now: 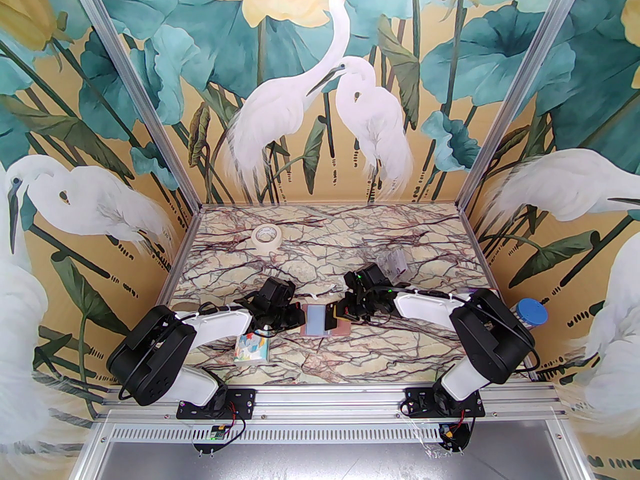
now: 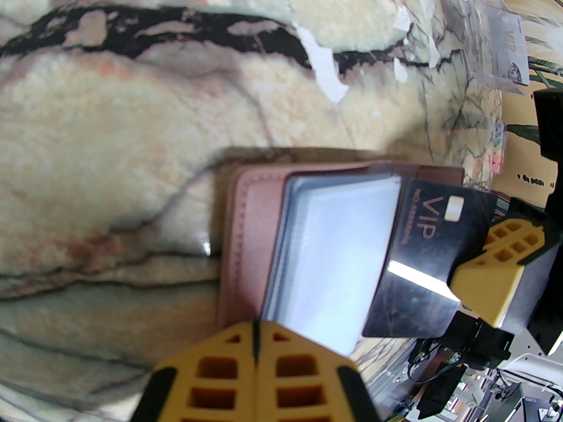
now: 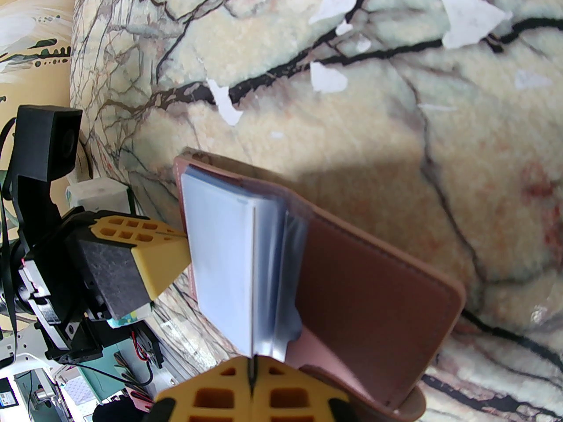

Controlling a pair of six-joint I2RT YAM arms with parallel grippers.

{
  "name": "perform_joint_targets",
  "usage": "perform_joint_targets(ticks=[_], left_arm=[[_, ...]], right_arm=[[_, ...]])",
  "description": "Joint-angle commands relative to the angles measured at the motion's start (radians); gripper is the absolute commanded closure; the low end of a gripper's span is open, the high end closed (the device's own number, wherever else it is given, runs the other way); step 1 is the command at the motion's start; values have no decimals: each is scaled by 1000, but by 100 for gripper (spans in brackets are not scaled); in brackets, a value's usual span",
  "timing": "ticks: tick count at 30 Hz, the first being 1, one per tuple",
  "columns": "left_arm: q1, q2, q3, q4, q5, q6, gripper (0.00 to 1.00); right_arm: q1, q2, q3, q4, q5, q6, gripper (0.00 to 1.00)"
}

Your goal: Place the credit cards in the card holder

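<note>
Left wrist view: the right gripper (image 2: 479,279), clamped on the black VIP card (image 2: 422,253), presents it from 3 o'clock to the pale pockets (image 2: 334,253) of the open card holder (image 2: 250,235), which the closed left gripper (image 2: 255,350) meets at 6 o'clock; a clean entry likely needs the card kept level with the slot mouth.

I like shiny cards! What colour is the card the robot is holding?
The card is black with coppery VIP letters, clearest in the left wrist view.
</note>
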Motion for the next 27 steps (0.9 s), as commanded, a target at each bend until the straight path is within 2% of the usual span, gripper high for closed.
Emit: perform_joint_targets(ticks=[1, 27], left_arm=[[-4, 21, -22, -26, -43, 3, 100], [-5, 13, -3, -49, -42, 13, 100]], right_arm=[[-4, 7, -6, 24, -22, 4, 100], [-13, 37, -37, 66, -33, 8, 100]])
